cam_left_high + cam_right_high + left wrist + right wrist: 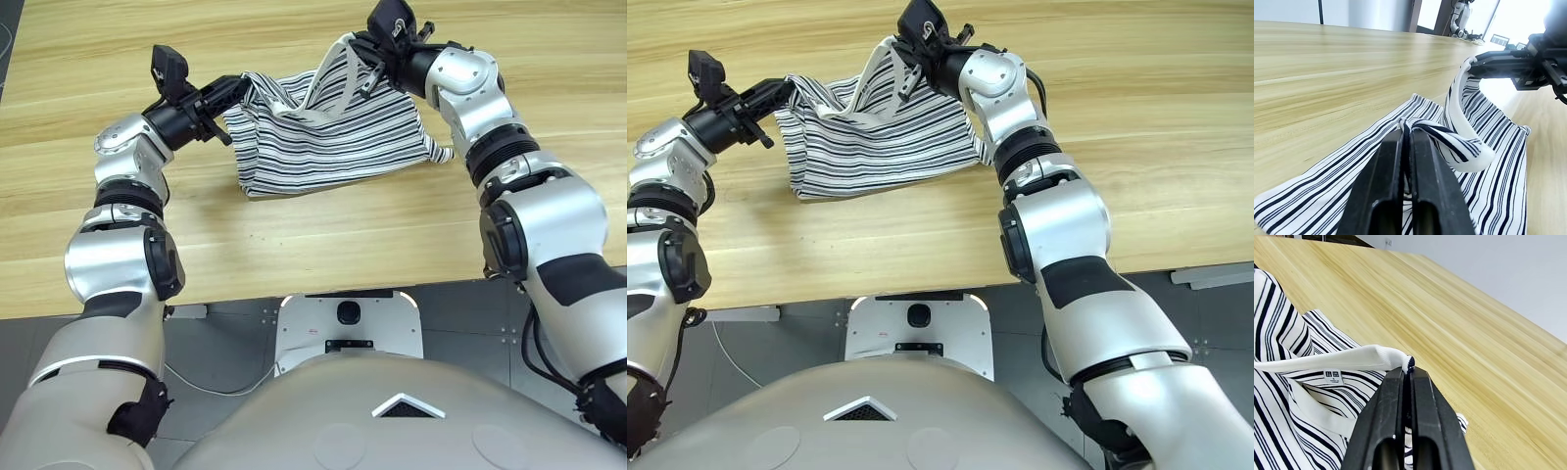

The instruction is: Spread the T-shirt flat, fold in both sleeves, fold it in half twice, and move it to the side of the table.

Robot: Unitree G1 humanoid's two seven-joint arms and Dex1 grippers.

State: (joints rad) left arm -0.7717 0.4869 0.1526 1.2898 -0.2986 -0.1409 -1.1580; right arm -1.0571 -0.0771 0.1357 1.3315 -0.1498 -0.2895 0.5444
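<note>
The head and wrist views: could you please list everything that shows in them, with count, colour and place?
black-and-white striped T-shirt: one, black and white stripes with a white neckband; top edge lifted between the two grippers, lower part lying on the table.
light wooden table: one, pale wood; under the T-shirt and reaching across the scene.
white cable: one, white; on the grey floor below the table's near edge.
left gripper: one, black; over the table at the T-shirt's left, fingers shut on a fold of striped cloth.
right gripper: one, black; at the T-shirt's right, fingers shut on the white neckband.
</note>
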